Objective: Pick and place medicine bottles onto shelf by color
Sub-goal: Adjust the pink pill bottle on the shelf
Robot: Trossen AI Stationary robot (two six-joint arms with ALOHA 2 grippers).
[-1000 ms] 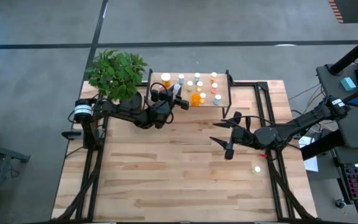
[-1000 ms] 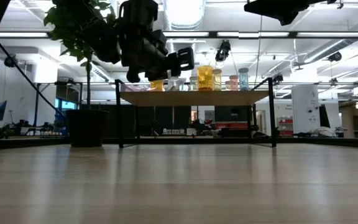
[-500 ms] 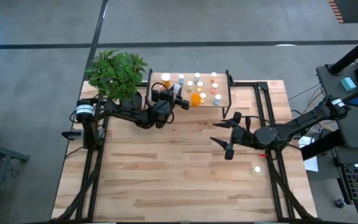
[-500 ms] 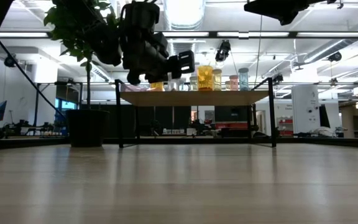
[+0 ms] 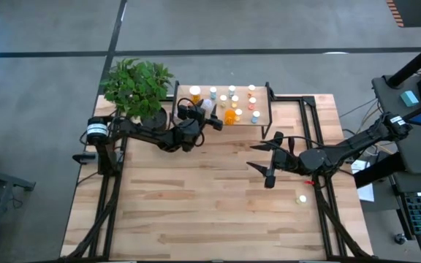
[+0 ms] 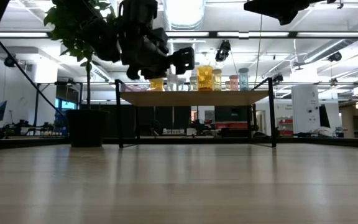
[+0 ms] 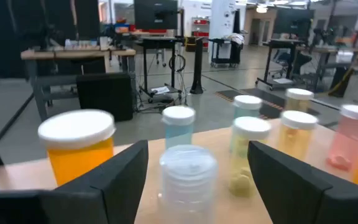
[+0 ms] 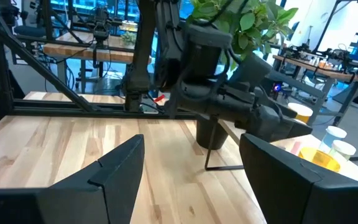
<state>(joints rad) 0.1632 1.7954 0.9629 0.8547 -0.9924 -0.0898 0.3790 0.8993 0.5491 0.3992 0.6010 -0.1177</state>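
The shelf (image 5: 260, 120) stands at the table's far edge with several medicine bottles upright on its top: a large orange one (image 7: 79, 152), a blue one (image 7: 179, 124), a pink one (image 7: 353, 140) and others. My left gripper (image 7: 197, 168) reaches level over the shelf's left part (image 5: 209, 111) and is open. Its fingers stand on either side of a clear, pale-capped bottle (image 7: 187, 177) with a gap on each side; the bottle stands on the shelf top. My right gripper (image 5: 258, 155) waits open above the table's right middle. One yellow bottle (image 5: 302, 199) lies on the table by the right edge.
A potted plant (image 5: 136, 86) stands at the far left corner, just left of the shelf and beside my left arm. Black frame bars (image 5: 311, 131) run along the table's sides. The wooden tabletop (image 5: 196, 212) stretches toward the near edge.
My left gripper has opened where it is and let go of the clear bottle, which stays upright on the shelf between the fingers.
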